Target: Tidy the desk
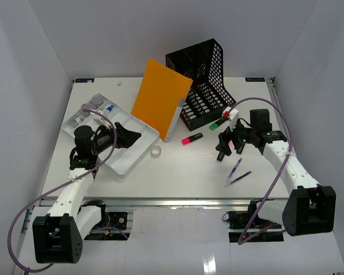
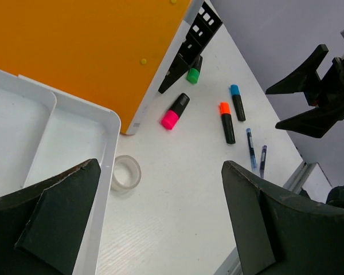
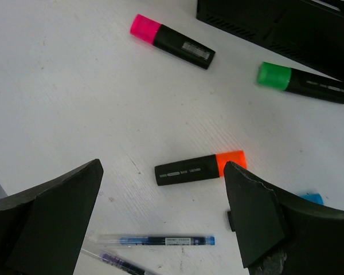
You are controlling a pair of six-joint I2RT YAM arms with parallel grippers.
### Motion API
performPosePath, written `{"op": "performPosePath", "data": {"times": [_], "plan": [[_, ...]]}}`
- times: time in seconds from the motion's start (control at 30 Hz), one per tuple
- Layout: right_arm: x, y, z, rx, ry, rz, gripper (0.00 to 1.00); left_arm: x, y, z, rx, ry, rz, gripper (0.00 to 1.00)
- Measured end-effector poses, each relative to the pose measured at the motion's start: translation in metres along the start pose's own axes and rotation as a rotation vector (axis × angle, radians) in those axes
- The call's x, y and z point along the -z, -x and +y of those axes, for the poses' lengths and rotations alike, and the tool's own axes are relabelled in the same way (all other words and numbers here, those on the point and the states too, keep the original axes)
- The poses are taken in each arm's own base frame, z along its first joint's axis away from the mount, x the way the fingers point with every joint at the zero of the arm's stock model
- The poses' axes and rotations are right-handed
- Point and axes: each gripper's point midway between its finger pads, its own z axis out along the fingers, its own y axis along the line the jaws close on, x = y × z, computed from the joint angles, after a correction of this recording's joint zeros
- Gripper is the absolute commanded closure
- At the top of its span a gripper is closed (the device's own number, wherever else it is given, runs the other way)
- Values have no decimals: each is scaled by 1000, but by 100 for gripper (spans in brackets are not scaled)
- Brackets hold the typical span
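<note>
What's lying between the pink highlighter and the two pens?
An orange-capped highlighter, flat on the desk; the right wrist view shows it best.

Wide white desk (image 1: 178, 172), flat, metal rail along front edge

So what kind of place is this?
Probably a robot test booth set up like an office: white walls box in the desk, two arms stand at its edge, with highlighters and a rack on it.

We've got left arm (image 1: 74, 192) and right arm (image 1: 295, 172): white links, black joint housings, black base blocks. A purple cable (image 1: 17, 217) runs along each. We see left hand (image 1: 126, 137) and right hand (image 1: 226, 146) matte black, with wedge-shaped fingers (image 2: 269, 229).
</note>
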Motion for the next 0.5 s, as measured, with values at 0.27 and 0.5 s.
{"op": "performPosePath", "data": {"times": [0.27,0.5], "plan": [[-24,3,8,-12,73,78,7,-22,-52,-37,50,-136,215,20],[-29,-2,6,-13,88,91,7,-37,-91,-57,18,-108,361,34]]}}
